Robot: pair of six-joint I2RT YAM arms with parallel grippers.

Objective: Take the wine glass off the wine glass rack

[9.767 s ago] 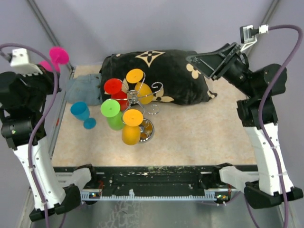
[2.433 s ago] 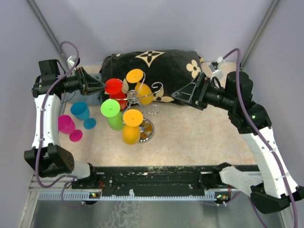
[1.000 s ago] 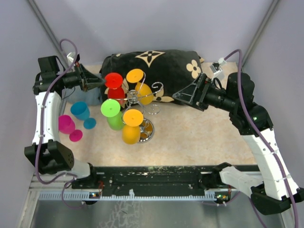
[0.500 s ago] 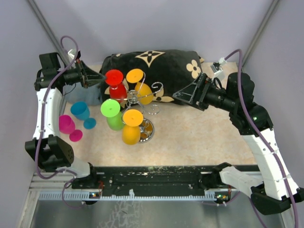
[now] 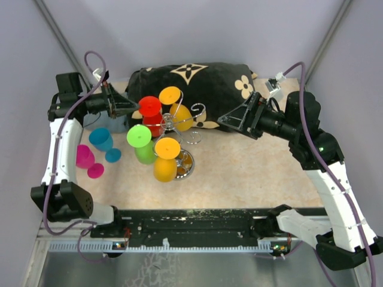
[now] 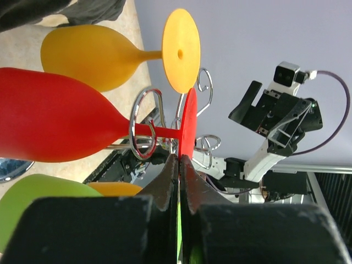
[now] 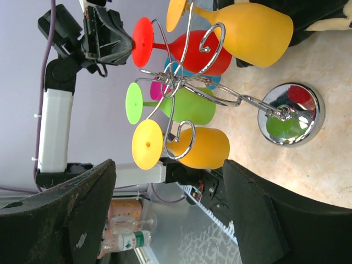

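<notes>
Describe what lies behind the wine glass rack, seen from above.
A black cushion with cream flower motifs lies behind the wine glass rack. The rear orange glass and the red glass cover part of its near edge.

Bright, even light, soft shadows; the wine glass rack glints.

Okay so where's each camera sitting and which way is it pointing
Top external: above and behind the robot, looking down at the table; both arms show.
Left wrist: on the left arm, looking along the left gripper at the red wine glass.
Right wrist: on the right arm, looking between the right gripper's fingers at the rack.
All three share that glass and the rack.
</notes>
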